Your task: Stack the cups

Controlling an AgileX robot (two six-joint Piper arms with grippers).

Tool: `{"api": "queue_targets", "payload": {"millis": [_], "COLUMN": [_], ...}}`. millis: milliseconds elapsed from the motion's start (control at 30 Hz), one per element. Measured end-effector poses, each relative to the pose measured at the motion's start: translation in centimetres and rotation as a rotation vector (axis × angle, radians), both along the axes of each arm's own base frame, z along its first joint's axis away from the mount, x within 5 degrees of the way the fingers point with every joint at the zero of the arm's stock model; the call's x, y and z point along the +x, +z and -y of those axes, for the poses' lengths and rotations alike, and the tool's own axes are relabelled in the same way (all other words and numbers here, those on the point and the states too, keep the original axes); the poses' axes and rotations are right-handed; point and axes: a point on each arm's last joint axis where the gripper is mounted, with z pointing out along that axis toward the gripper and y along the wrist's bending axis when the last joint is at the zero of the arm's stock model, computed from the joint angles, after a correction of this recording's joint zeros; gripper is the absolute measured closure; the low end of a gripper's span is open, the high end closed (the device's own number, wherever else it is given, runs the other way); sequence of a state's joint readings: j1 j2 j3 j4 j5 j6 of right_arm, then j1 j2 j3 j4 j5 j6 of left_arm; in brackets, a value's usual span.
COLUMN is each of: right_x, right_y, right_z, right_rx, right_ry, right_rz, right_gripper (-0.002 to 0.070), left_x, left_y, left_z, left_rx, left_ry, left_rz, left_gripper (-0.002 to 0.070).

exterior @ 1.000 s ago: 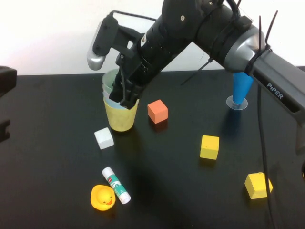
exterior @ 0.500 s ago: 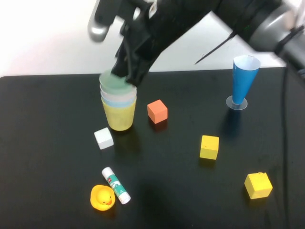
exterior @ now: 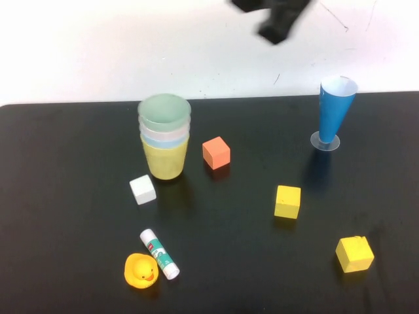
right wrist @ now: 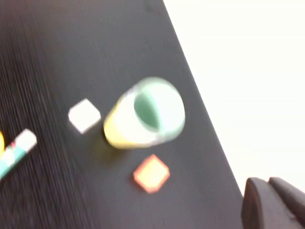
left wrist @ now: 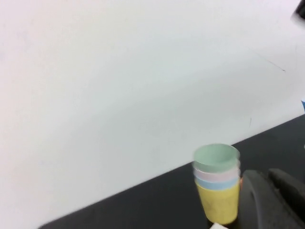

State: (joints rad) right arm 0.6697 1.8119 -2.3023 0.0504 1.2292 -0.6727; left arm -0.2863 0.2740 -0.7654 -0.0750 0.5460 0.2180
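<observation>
The four cups stand nested in one upright stack on the black table (exterior: 78, 196), left of centre: yellow cup (exterior: 165, 162) at the bottom, then light blue (exterior: 165, 142), pale pink (exterior: 163, 134), pale green (exterior: 163, 112) on top. The stack also shows in the left wrist view (left wrist: 217, 186) and the right wrist view (right wrist: 143, 117). My right gripper (exterior: 273, 29) is high above the table's far edge, well clear of the stack; its fingers lie together, empty (right wrist: 267, 181). My left gripper (left wrist: 268, 174) is out of the high view, fingers together, empty, high above the table.
An orange cube (exterior: 216, 152) sits right of the stack, a white cube (exterior: 143, 190) in front of it. A glue stick (exterior: 159, 254) and yellow duck (exterior: 140, 271) lie front left. Two yellow cubes (exterior: 287, 201) (exterior: 354, 254) sit right. A blue cone cup (exterior: 335, 112) stands back right.
My right arm has let go of the stack and lifted up and away to the right, out over the back edge. The four-cup stack stays put, now fully uncovered.
</observation>
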Motion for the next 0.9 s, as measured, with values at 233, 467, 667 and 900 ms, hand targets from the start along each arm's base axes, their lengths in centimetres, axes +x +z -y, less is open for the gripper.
{"api": "queue_targets", "payload": {"millis": [233, 467, 667, 900], "right_x": [-4.6, -9.6, -13.4, -16.1], "right_y": [0.0, -4.4, -9.7, -16.1], "right_z": [4.9, 8.9, 11.7, 13.8], "right_rx": [-0.090, -0.070, 0.004, 0.089], "right_ry": [-0.098, -0.115, -0.132, -0.190], "right_rz": [-0.026, -0.024, -0.007, -0.037], "right_gripper": [0.0669, 0.0671, 0.0671, 0.0671], "left_x": [-3.0, -2.1, -1.1, -0.1], "left_y": [-5.0, -8.3, -10.1, -12.0], "left_z": [-0.9, -0.6, -0.4, -0.3], "left_rx": [-0.078, -0.144, -0.142, -0.118], "left_ry": [0.001, 0.001, 0.021, 0.038], "left_rz": [0.067, -0.098, -0.134, -0.162], "left_gripper": [0.0673, 0.0673, 0.0673, 0.0673]}}
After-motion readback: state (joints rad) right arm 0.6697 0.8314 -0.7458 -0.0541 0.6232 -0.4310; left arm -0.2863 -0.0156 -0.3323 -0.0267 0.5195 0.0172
